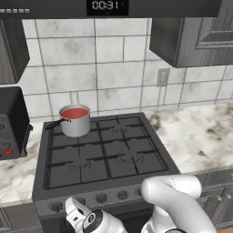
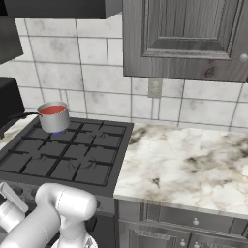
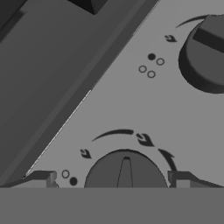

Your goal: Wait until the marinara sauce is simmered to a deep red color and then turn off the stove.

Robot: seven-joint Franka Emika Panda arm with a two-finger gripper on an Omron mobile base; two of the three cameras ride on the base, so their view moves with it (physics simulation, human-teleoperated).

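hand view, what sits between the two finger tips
A round stove knob sits between the fingertips in the hand view. The gripper is open, its tips either side of the knob and apart from it.

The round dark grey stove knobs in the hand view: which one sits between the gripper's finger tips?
The lower round dark grey knob does: it sits between the open gripper's dark finger tips. The other knob lies far off, near the upper right corner.

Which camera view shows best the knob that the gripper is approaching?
The hand view: the knob sits large between the open gripper fingertips, pointer ridge visible. The left base view shows the stove knobs as small discs; in the right base view the arm mostly hides them.
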